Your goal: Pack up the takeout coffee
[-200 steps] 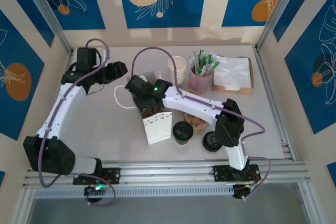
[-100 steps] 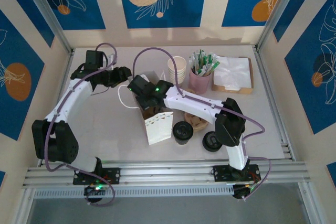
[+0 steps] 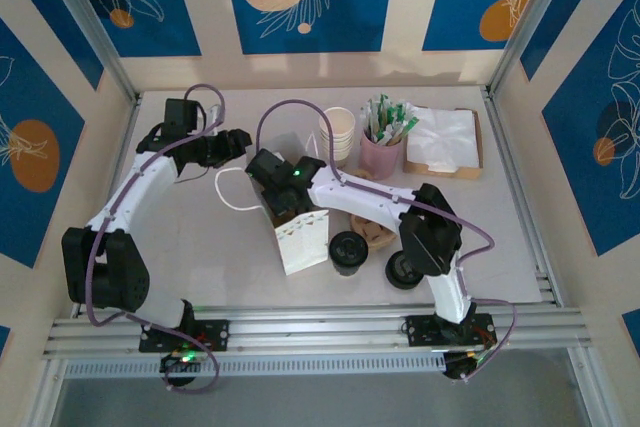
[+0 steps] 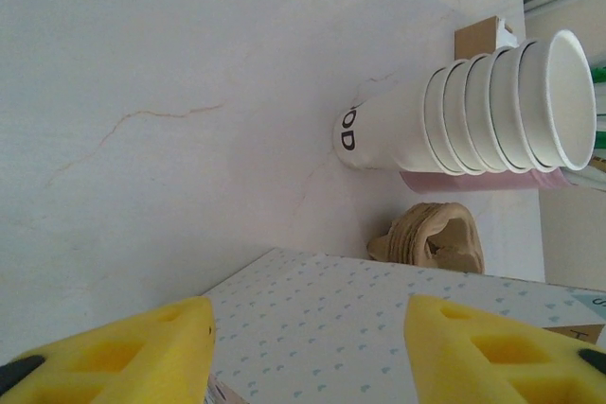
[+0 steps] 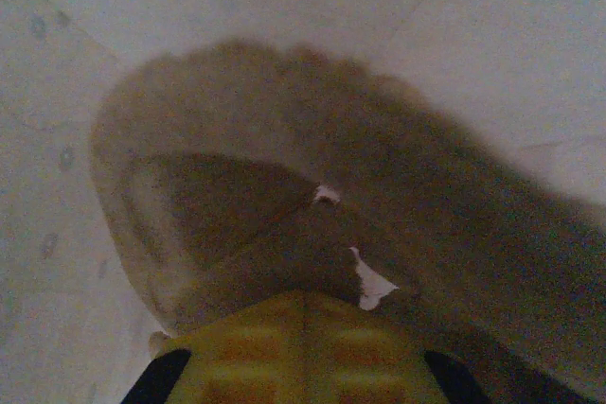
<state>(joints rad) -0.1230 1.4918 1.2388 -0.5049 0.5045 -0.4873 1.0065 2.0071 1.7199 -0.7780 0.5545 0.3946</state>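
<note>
Here, the left claw [image 4: 305, 328] is held spread, with the paper bag [image 4: 379, 305] seen just in front. The right claw [image 5: 303, 328] is closed on a brown carrier [image 5: 237, 196].

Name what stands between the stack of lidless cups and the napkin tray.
The top external view shows a pink cup full of green-and-white sachets standing between the cup stack and the napkin tray.

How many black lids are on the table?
2. One black lid sits just right of the white paper bag; the other lid lies further right, beside the right arm. More may be hidden.
</note>
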